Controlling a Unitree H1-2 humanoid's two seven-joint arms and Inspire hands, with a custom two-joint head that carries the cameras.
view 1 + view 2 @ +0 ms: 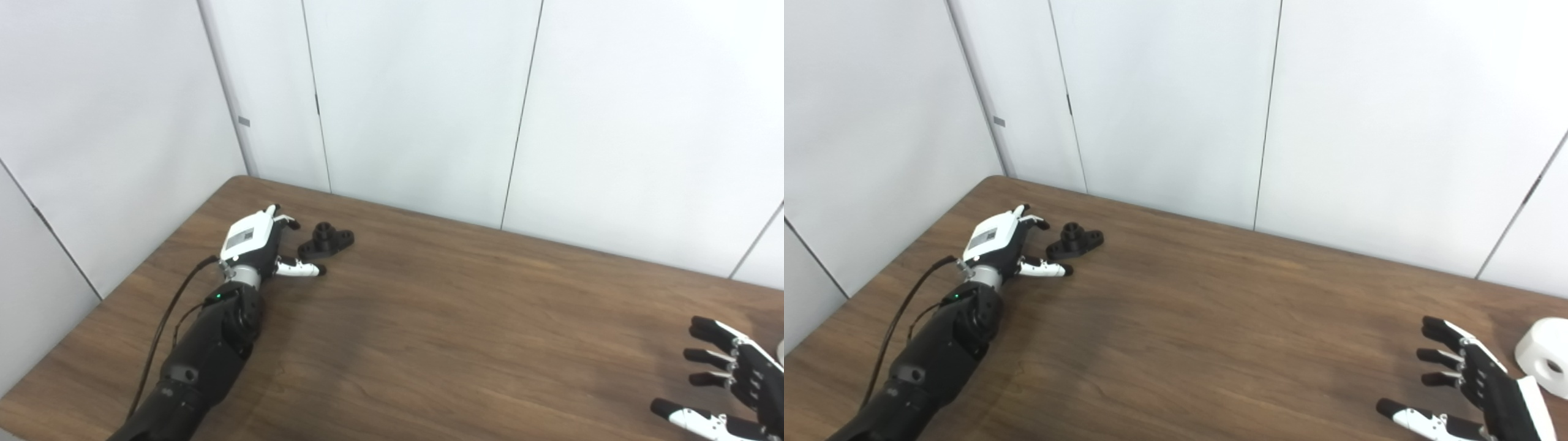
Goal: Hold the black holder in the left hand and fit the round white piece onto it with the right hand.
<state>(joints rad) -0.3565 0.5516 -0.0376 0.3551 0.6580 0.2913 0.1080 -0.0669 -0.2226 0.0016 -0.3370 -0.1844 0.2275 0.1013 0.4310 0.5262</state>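
Round white piece (1545,364) cut off (right edge).

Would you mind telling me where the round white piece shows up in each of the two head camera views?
Left eye view: only a sliver of the round white piece shows at the right edge, beyond the right robot hand.
Right eye view: it sits partly cut off at the right edge, on the table.
Shared landmark: the black holder, far left beside the left robot hand, appears in both.
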